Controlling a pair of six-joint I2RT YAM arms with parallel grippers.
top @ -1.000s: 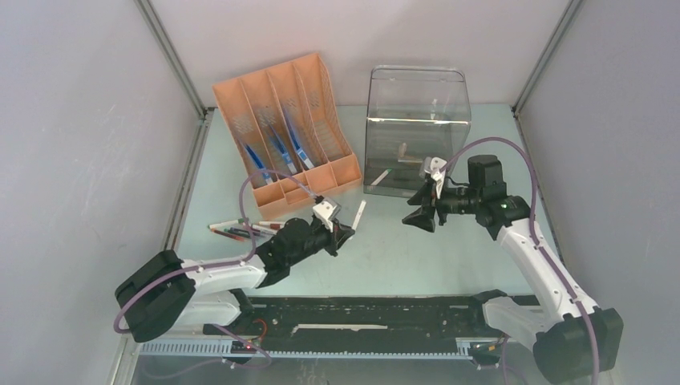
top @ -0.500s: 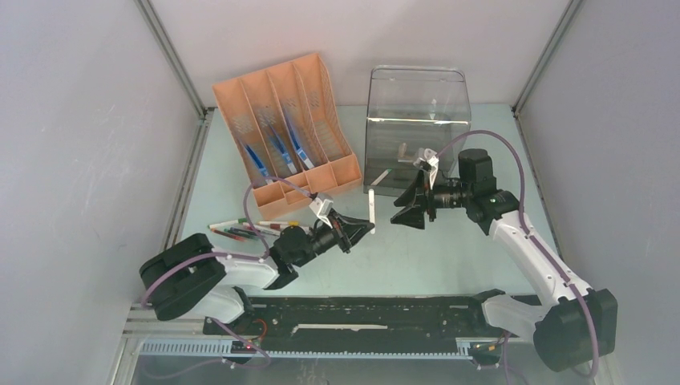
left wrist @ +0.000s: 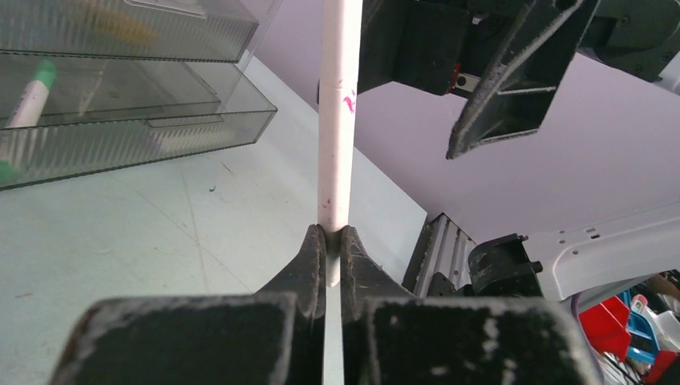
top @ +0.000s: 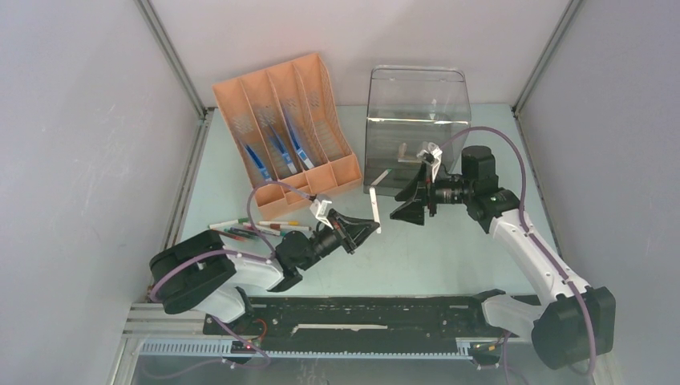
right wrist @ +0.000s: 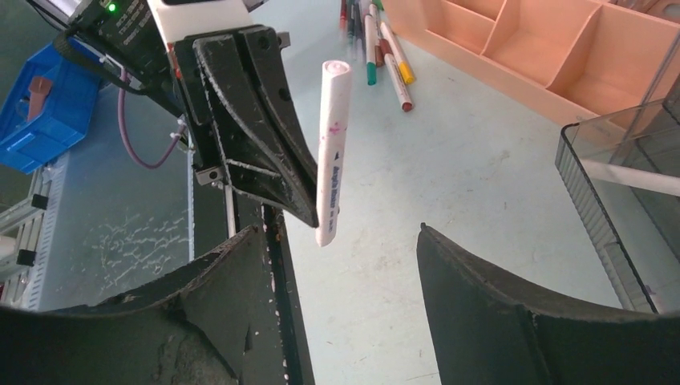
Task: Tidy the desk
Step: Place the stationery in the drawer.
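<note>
A white marker (top: 374, 210) stands nearly upright above the middle of the pale mint-green desk (top: 449, 249). My left gripper (top: 371, 226) is shut on the marker's lower end; in the left wrist view the marker (left wrist: 337, 120) rises from between the closed fingertips (left wrist: 327, 234). My right gripper (top: 399, 210) faces it from the right, open, a short way off. In the right wrist view the marker (right wrist: 331, 152) hangs just beyond the wide gap of the right gripper (right wrist: 339, 230), touching neither finger.
An orange file organizer (top: 285, 132) with blue pens stands at the back left. A clear plastic drawer box (top: 417, 128) stands at the back centre. Several coloured markers (top: 244, 231) lie on the desk behind the left arm. A black rail strip (top: 361, 317) runs along the front.
The left arm has carried the white marker rightward and turned it more upright. The right gripper has shifted left toward it and opened wider.
</note>
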